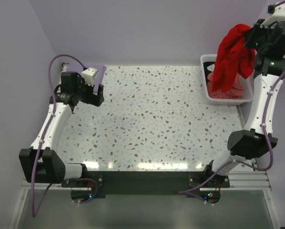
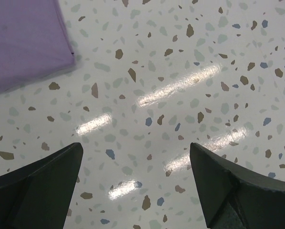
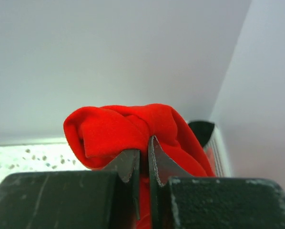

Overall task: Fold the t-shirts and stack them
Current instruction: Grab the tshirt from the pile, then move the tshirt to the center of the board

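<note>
a: your speckled table (image 1: 157, 119) fills the view. the red t-shirt (image 1: 233, 57) hangs bunched above the white basket (image 1: 205, 81), far right.
b: your right gripper (image 3: 143, 143) is clamped on that cloth. the lavender t-shirt (image 2: 23, 38) lies flat, far left, and your left gripper (image 2: 136, 149) hovers near it, jaws wide apart.

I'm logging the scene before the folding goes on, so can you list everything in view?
red t-shirt: one, bright red, hanging bunched from the right claw above the basket
lavender t-shirt: one, pale lavender, lying flat at the table's far left
salmon-pink cloth: a heap, count unclear, inside the basket
basket: one, white, far right of the table
table: one, white speckled
left claw: open, over bare table near the lavender t-shirt
right claw: shut on the red t-shirt, raised
</note>
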Motion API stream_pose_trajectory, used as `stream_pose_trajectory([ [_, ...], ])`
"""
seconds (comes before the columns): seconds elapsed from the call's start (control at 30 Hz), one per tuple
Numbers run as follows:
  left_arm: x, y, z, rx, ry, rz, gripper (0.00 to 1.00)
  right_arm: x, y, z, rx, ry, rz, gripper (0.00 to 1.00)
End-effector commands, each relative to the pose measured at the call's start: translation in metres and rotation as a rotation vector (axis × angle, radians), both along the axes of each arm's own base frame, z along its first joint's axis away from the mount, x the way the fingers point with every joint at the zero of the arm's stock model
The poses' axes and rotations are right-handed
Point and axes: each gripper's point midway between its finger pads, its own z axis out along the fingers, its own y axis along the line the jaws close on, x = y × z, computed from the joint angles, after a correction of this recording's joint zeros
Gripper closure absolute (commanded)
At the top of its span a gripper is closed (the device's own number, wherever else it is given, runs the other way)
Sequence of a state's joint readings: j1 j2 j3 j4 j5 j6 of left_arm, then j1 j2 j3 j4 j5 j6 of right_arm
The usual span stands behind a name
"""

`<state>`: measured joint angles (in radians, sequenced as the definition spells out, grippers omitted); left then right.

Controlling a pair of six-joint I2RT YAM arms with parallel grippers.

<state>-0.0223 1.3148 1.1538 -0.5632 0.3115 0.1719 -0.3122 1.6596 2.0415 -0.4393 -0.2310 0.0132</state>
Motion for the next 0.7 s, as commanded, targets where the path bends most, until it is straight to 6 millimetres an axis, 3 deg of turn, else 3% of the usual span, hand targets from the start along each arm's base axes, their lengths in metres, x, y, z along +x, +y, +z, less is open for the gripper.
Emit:
stream_pose_trajectory([
  [0.0, 0.008, -0.008, 0.046, -0.051, -0.113, -0.009, 0.00, -0.053, 0.044, 0.139, -0.013, -0.387, 0.139, 1.00],
  [0.2, 0.009, -0.013, 0.063, -0.090, -0.140, -0.014, 0.00, -0.097, 0.077, 0.207, 0.027, -0.585, 0.254, 1.00],
  [0.33, 0.009, -0.017, 0.075, -0.118, -0.154, -0.022, 0.00, -0.119, 0.104, 0.220, 0.087, -0.614, 0.351, 1.00],
  [0.4, 0.008, -0.019, 0.081, -0.134, -0.162, -0.035, 0.00, -0.119, 0.120, 0.208, 0.160, -0.567, 0.423, 1.00],
  [0.43, 0.006, -0.020, 0.083, -0.138, -0.164, -0.042, 0.00, -0.128, 0.140, 0.205, 0.184, -0.548, 0.481, 1.00],
  [0.5, 0.003, -0.024, 0.089, -0.150, -0.177, -0.068, 0.00, -0.125, 0.166, 0.177, 0.214, -0.457, 0.547, 1.00],
  [0.53, 0.000, -0.026, 0.089, -0.149, -0.178, -0.086, 0.00, -0.131, 0.196, 0.164, 0.235, -0.416, 0.626, 1.00],
  [0.6, -0.005, -0.032, 0.092, -0.163, -0.186, -0.127, 0.00, -0.138, 0.226, 0.122, 0.270, -0.295, 0.704, 1.00],
  [0.63, -0.007, -0.033, 0.091, -0.160, -0.182, -0.142, 0.00, -0.143, 0.243, 0.105, 0.284, -0.242, 0.749, 0.93],
  [0.67, -0.010, -0.036, 0.093, -0.169, -0.184, -0.160, 0.00, -0.137, 0.249, 0.067, 0.306, -0.135, 0.757, 0.77],
])
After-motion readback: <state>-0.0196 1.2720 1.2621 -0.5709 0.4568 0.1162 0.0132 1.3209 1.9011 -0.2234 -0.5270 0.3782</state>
